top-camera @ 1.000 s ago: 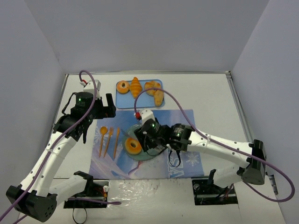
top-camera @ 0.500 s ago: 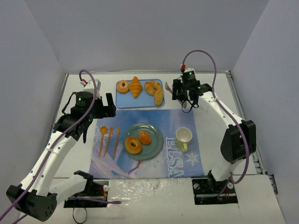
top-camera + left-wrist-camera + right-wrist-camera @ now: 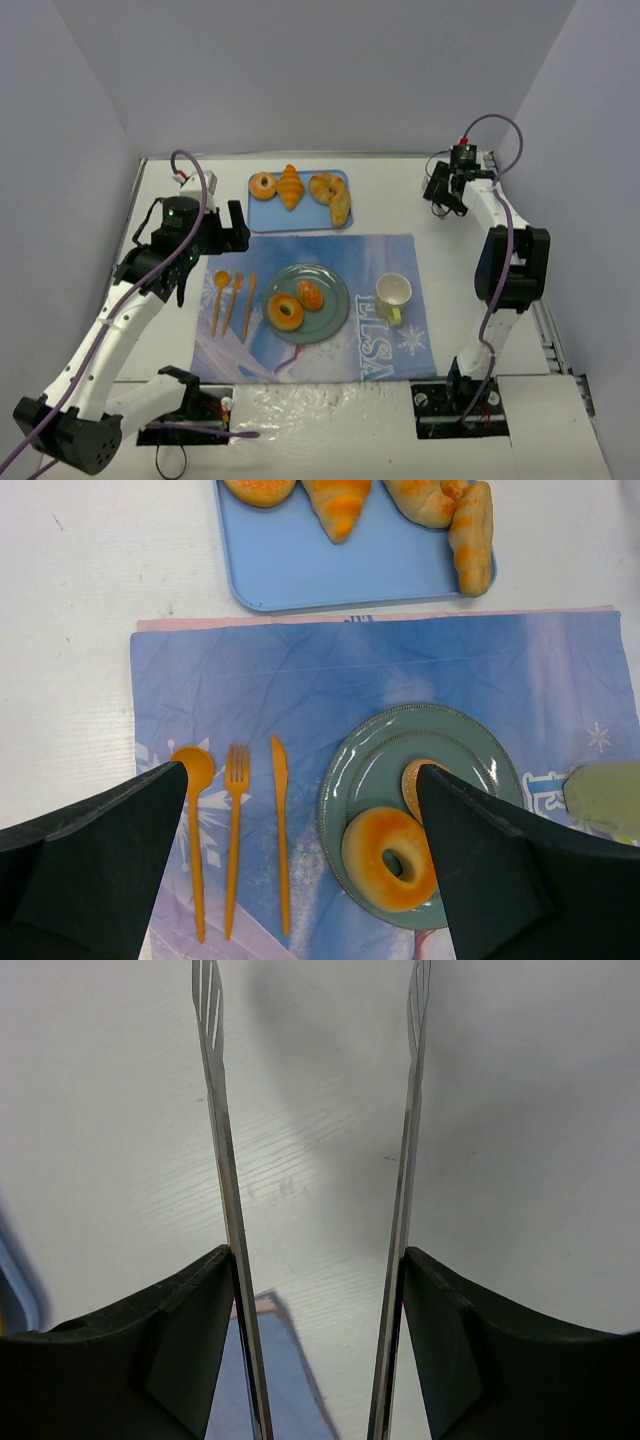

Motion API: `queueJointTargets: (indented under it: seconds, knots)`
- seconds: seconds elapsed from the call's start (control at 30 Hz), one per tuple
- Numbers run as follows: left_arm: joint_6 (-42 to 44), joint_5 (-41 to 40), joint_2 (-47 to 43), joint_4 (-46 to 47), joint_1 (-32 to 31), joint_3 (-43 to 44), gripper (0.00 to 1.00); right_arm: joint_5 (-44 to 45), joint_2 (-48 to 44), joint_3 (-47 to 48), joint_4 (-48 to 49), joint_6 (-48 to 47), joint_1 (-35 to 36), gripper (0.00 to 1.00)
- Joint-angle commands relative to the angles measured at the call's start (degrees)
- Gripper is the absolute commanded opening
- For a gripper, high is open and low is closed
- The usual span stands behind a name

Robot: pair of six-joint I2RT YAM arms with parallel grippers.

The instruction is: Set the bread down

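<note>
A green plate on the blue placemat holds a ring-shaped bagel and a small round bun. In the left wrist view the bagel lies at the plate's near edge, and the bun is partly hidden behind my right finger. A blue tray at the back holds a ring bread, a croissant and other breads. My left gripper is open and empty, high above the cutlery. My right gripper is open over bare table at the back right, with thin metal tong blades along its fingers and nothing between them.
An orange spoon, fork and knife lie left of the plate. A pale green mug stands right of the plate on the placemat. Grey walls close in the back and sides.
My right arm has left the plate and swung to the back right corner. The small bun now lies on the plate beside the bagel. The left arm has not moved.
</note>
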Motion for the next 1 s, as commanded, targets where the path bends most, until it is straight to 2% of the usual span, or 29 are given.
queueJointTargets:
  seconds: [0.0, 0.37, 0.63, 0.97]
  knots:
    - [0.2, 0.5, -0.8, 2.9, -0.4, 1.4, 0.97, 1.2, 3.0, 3.6, 3.0, 1.2, -1.9, 0.62]
    - [0.2, 0.3, -0.8, 2.9, -0.4, 1.4, 0.97, 1.6, 8.1, 1.8, 4.8, 2.0, -3.0, 0.68]
    - [0.2, 0.1, -0.8, 2.9, -0.4, 1.4, 0.97, 0.0, 9.9, 1.0, 4.5, 2.1, -2.9, 0.79]
    - [0.2, 0.1, -0.7, 2.9, -0.4, 1.3, 0.97, 0.7, 9.0, -0.6, 4.6, 2.3, -2.5, 0.81]
